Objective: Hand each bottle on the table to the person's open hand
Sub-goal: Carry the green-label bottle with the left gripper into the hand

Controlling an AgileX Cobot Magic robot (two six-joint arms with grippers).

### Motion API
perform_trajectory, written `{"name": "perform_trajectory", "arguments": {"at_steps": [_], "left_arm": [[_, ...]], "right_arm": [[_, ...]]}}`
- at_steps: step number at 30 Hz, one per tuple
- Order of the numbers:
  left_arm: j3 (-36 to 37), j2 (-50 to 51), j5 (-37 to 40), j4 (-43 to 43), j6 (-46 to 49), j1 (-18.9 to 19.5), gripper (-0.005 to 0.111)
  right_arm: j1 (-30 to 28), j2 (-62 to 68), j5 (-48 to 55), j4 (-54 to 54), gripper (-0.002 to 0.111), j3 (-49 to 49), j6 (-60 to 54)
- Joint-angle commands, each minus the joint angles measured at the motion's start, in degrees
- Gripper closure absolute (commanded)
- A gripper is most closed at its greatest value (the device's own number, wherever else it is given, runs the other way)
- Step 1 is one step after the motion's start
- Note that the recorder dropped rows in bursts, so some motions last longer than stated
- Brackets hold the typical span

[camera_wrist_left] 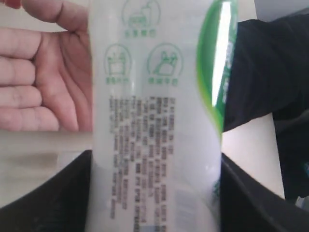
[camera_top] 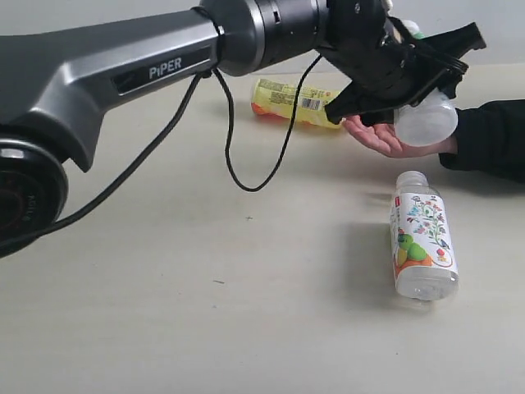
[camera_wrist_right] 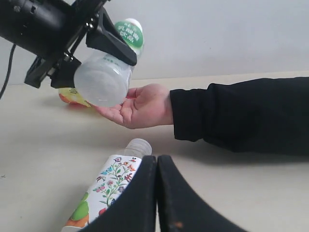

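Note:
My left gripper (camera_top: 408,82) is shut on the white-green label bottle (camera_top: 426,121), holding it just above the person's open hand (camera_top: 382,136). In the left wrist view the bottle (camera_wrist_left: 154,121) fills the space between the black fingers (camera_wrist_left: 48,203), with the palm (camera_wrist_left: 43,82) behind it. The yellow bottle (camera_top: 295,100) lies on the table (camera_top: 205,312) behind the hand. The fruit-picture bottle (camera_top: 422,238) lies in front of the hand. My right gripper (camera_wrist_right: 157,193) is shut and empty, well away from the fruit-picture bottle (camera_wrist_right: 111,186). The red-label bottle is out of view.
The person's black sleeve (camera_top: 492,139) stretches in from the right edge. A black cable (camera_top: 238,156) hangs from my left arm (camera_top: 123,74) above the table. The right wrist view shows the hand (camera_wrist_right: 140,106) and a pale wall (camera_wrist_right: 217,34) behind it.

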Motion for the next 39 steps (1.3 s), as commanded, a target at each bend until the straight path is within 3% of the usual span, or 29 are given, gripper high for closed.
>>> {"name": "perform_trajectory", "arguments": {"at_steps": [1, 17, 22, 29, 32, 39], "left_arm": [[-0.7, 2.7, -4.1, -7.1, 3.8, 2.2, 0.107], [-0.7, 7.6, -4.5, -16.3, 7.9, 4.8, 0.105], [-0.7, 7.7, -5.6, -17.3, 7.9, 4.8, 0.085], [-0.7, 7.7, -6.0, -17.3, 8.1, 4.8, 0.039], [-0.7, 7.7, -6.7, -17.3, 8.1, 4.8, 0.024], [-0.7, 7.7, -6.9, -17.3, 8.1, 4.8, 0.022]], "right_arm": [[-0.3, -0.3, -0.5, 0.1, 0.108, 0.2, -0.3], [-0.3, -0.3, -0.5, 0.2, 0.108, 0.2, -0.3], [-0.3, -0.3, -0.5, 0.2, 0.108, 0.2, -0.3], [-0.3, -0.3, -0.5, 0.0, 0.108, 0.2, -0.3], [-0.3, -0.3, -0.5, 0.0, 0.108, 0.2, -0.3], [-0.3, -0.3, -0.5, 0.0, 0.108, 0.2, -0.3]]}}
